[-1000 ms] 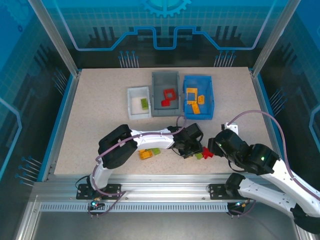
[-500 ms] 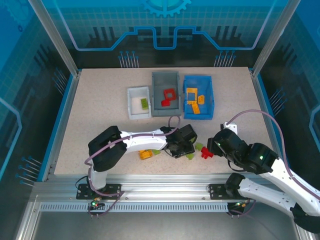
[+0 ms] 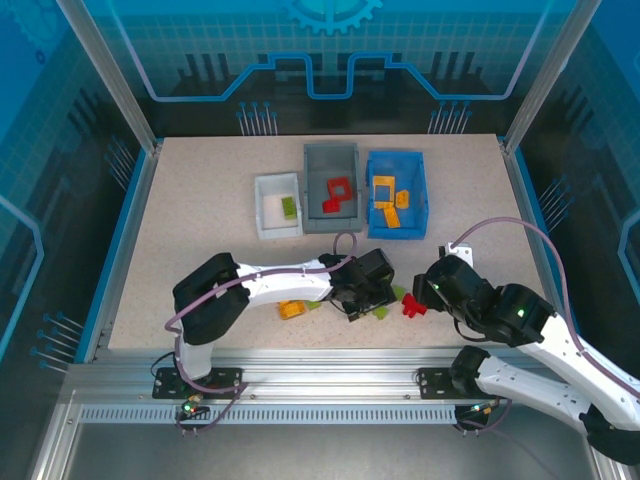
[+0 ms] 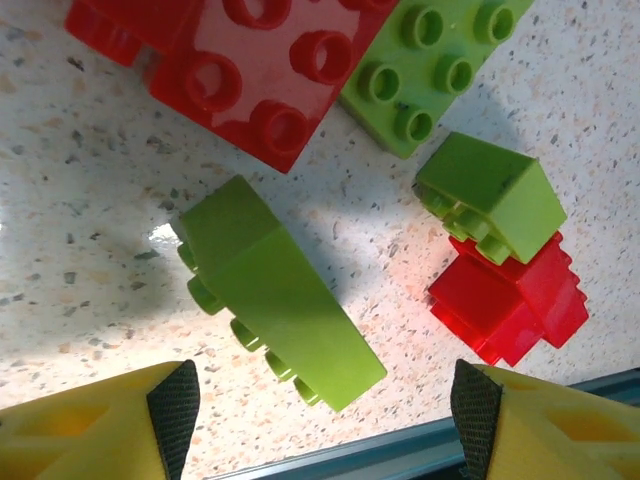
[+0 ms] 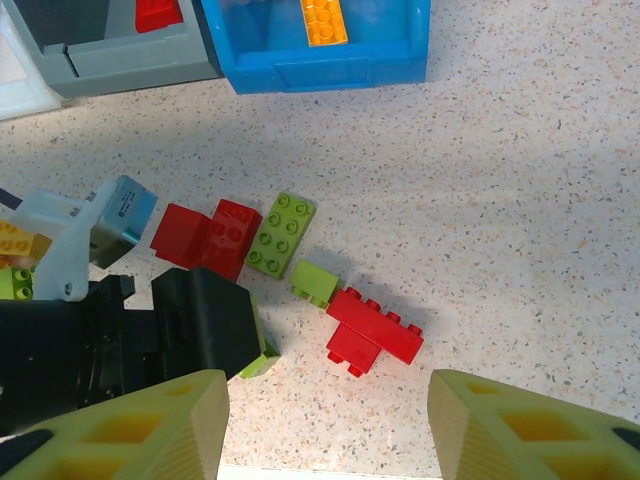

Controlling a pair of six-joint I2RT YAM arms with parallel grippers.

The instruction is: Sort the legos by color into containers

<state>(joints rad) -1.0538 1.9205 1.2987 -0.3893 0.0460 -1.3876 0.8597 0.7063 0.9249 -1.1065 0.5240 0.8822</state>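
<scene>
Left wrist reveals green lego (image 4: 275, 300) lying tipped.

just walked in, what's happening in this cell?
Lego sorting, partly done: the white bin holds green, the grey bin red, the blue bin orange-yellow. The left gripper hangs open over a lime green brick lying on its side in the loose cluster near the front edge, not gripping it. The right gripper is open and empty beside the same cluster.

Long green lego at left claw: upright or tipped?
Tipped on its side: the long green lego has its studs pointing sideways along the table.
</scene>
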